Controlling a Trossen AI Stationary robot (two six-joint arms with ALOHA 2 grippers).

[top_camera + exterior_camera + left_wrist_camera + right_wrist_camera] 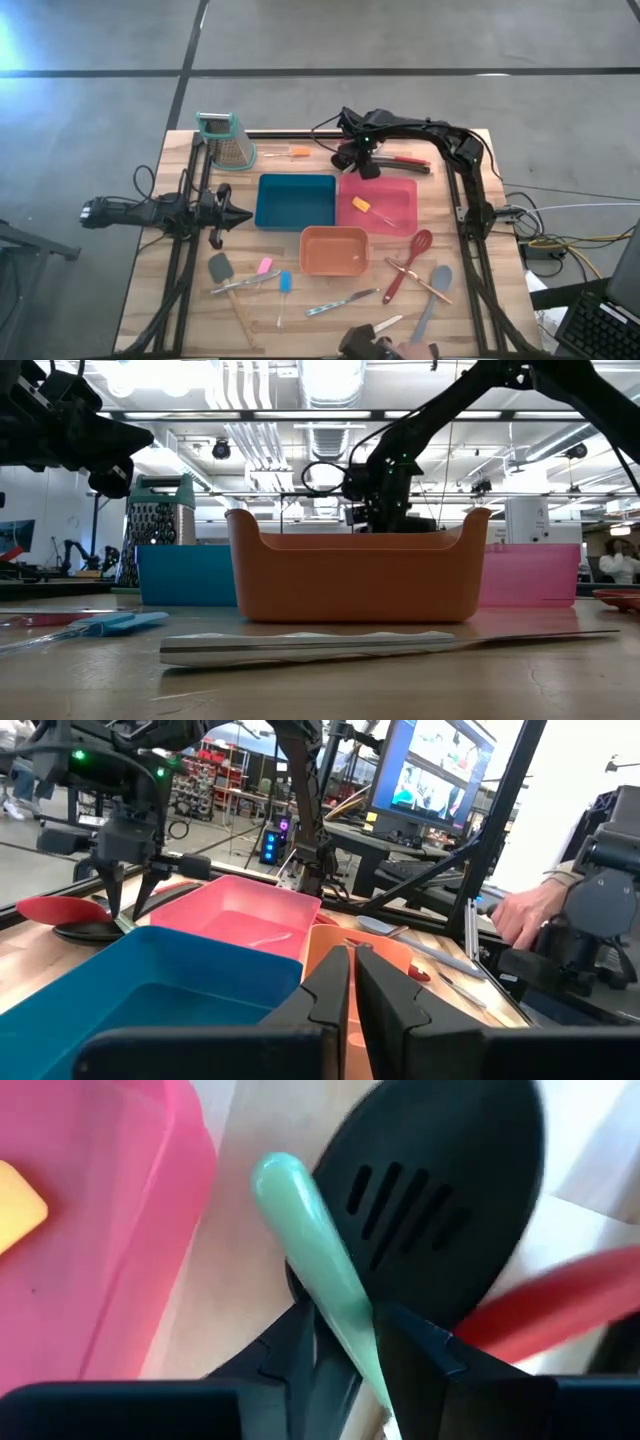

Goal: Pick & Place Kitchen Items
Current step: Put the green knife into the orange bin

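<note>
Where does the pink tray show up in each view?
High view: pink tray right of centre, beside the blue tray, its far edge under the right gripper.
Low view: a pink wall behind the orange tray, on that tray's right.
Left wrist view: mid-frame, beyond the blue tray.
Right wrist view: one corner at the frame's left edge.
Shared landmark: the right gripper, partly open around a mint-green handle, just past the tray.

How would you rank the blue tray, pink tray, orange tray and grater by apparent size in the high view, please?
1. Blue tray and pink tray: look about alike, so unranked.
2. Orange tray.
3. Grater, smallest.
</note>
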